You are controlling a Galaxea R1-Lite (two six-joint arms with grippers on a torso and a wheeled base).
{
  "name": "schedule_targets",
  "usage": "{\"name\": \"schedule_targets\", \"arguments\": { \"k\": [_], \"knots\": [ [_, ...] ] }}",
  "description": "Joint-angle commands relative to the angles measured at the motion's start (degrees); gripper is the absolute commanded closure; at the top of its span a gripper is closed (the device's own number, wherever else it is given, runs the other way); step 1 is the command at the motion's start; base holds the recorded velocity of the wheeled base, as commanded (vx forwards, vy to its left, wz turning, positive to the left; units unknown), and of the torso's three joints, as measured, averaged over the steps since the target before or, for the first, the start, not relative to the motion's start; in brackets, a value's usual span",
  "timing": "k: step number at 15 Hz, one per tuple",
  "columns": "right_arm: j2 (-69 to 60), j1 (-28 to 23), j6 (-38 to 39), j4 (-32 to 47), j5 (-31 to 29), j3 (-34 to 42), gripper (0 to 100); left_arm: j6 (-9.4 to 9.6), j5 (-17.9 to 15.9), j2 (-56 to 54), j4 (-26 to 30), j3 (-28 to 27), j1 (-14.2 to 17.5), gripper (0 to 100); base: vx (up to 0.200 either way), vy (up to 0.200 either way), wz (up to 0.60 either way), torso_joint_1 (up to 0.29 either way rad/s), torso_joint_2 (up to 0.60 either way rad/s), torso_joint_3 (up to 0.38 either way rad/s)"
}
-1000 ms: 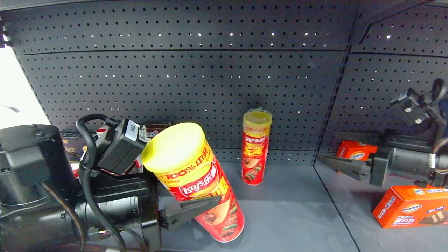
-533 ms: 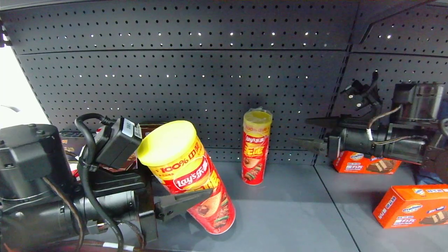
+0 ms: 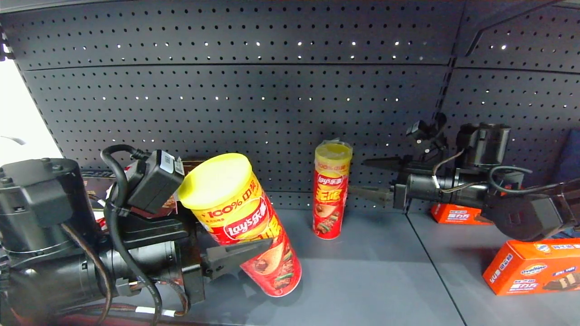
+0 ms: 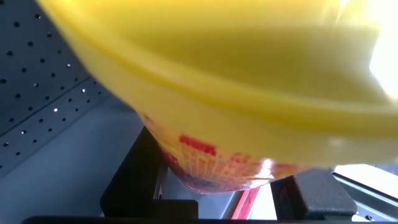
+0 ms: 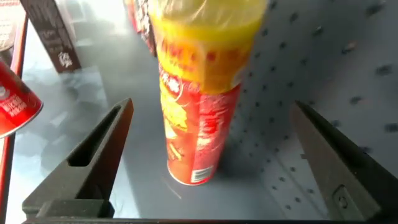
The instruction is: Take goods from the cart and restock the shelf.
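Note:
A tall red chip can with a yellow lid [image 3: 244,226] leans tilted over the shelf floor [image 3: 362,280] at the front left, and my left gripper [image 3: 226,253] is shut on its middle. The same can's lid [image 4: 236,68] looms close in the left wrist view, between that gripper's fingers [image 4: 134,180]. A second chip can [image 3: 332,190] stands upright against the pegboard. My right gripper [image 3: 369,179] hangs open just to its right, tips pointing at it. In the right wrist view this can [image 5: 199,93] stands ahead of the right gripper [image 5: 212,106], between the spread fingers [image 5: 93,162] and not touched.
Two orange snack boxes [image 3: 530,267] [image 3: 457,213] lie on the right shelf section. Dark boxes [image 3: 90,185] stand behind my left arm, one seen as a dark box [image 5: 53,31] from the right wrist. The pegboard back wall [image 3: 272,104] closes the rear.
My right arm has swung left across the shelf, its open gripper now beside the standing can. The left gripper has drawn the tilted can slightly left.

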Motion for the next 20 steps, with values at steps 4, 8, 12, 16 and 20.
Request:
{"name": "schedule_targets", "arguments": {
  "k": [4,8,12,16,20],
  "knots": [
    [4.55,2.32,-0.02,-1.63,0.05,-0.01,0,0.02,-0.01,0.37,0.02,0.00,0.05,100,0.000,0.000,0.00,0.000,0.00,0.000],
    [7.81,2.93,-0.02,-2.69,1.02,-0.37,0,0.02,0.08,0.45,0.02,-0.09,0.14,100,0.000,0.000,0.00,0.000,0.00,0.000],
    [9.56,3.02,-0.02,-2.69,1.02,-0.81,0,0.02,0.08,0.37,0.02,0.00,0.76,100,0.000,0.000,0.00,0.000,0.00,0.000],
    [13.52,3.81,0.07,-2.77,0.75,-3.88,0,0.02,-0.01,0.45,0.02,-0.09,0.76,100,0.000,0.000,0.00,0.000,0.00,0.000],
    [16.59,5.22,0.25,-3.83,0.58,-5.20,0,0.02,0.08,0.37,0.02,0.08,0.76,100,0.000,0.000,0.00,0.000,0.00,0.000]
  ]
}}
